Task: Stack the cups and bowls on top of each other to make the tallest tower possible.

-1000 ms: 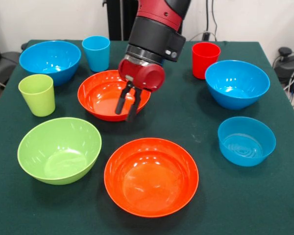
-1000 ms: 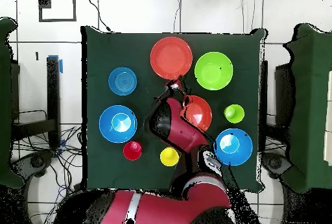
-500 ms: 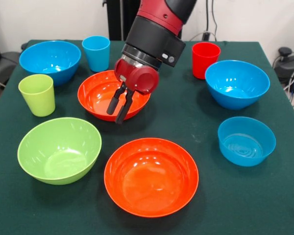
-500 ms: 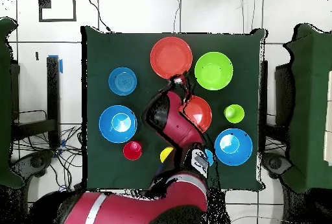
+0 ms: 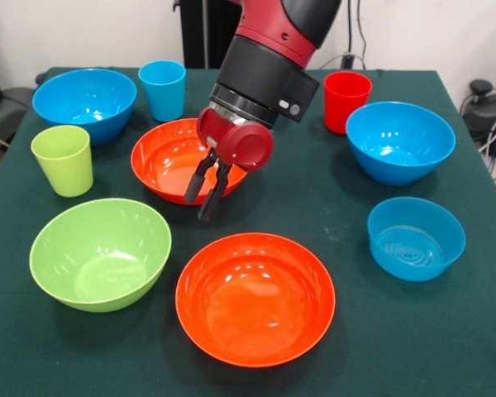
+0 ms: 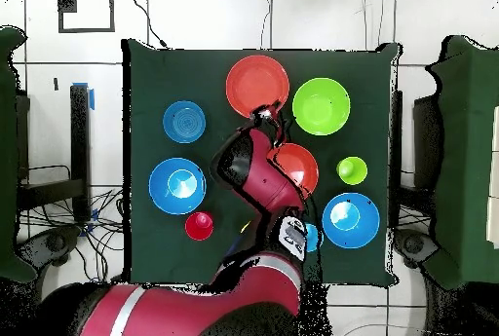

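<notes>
My gripper (image 5: 200, 207) hangs over the near rim of the far orange bowl (image 5: 169, 161), open by a narrow gap, one finger inside the rim and one outside. Every piece stands singly on the green cloth. A second orange bowl (image 5: 255, 298) sits at the front, with a green bowl (image 5: 99, 252) to its left. The green cup (image 5: 63, 159), a blue bowl (image 5: 84, 101) and the blue cup (image 5: 162, 89) stand at the left. On the right are the red cup (image 5: 346, 99), a blue bowl (image 5: 400, 141) and a smaller blue bowl (image 5: 416, 237). From overhead, the arm covers part of the orange bowl (image 6: 300, 168).
The green-clothed table (image 5: 331, 207) ends close behind the blue cup and the red cup. In the overhead view the arm crosses the table's lower middle, and chairs (image 6: 468, 157) stand at both sides of the table.
The fingers are as far apart as a second ago. The gripper swung left, then came back right and slightly forward at the orange bowl's near rim. The bowl has not moved.
</notes>
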Action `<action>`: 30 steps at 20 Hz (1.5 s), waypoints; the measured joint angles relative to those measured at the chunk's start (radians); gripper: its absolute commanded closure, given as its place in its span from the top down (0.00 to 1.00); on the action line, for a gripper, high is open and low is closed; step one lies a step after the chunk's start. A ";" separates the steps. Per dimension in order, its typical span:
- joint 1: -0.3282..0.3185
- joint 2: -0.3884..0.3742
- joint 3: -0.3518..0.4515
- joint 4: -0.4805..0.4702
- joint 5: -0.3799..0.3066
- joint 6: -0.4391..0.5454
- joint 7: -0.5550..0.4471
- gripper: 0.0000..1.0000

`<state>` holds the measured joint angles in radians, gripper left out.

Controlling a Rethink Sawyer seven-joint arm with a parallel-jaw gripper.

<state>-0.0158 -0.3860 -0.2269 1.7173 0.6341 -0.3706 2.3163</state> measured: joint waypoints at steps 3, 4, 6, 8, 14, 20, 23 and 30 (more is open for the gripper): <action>0.009 0.004 -0.014 -0.020 0.001 0.047 0.000 1.00; 0.009 0.004 -0.015 -0.024 0.001 0.054 0.000 1.00; 0.008 0.004 -0.015 -0.036 0.001 0.074 0.000 1.00; 0.005 0.005 -0.014 -0.046 0.000 0.081 0.000 1.00; -0.025 0.013 0.006 -0.072 -0.026 0.080 0.000 1.00; -0.079 0.033 0.053 -0.090 -0.075 0.080 0.000 1.00; -0.097 0.040 0.075 -0.090 -0.092 0.080 0.000 1.00; -0.162 0.047 0.167 -0.090 -0.177 0.080 0.000 1.00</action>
<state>-0.1776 -0.3393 -0.0602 1.6270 0.4575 -0.2902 2.3163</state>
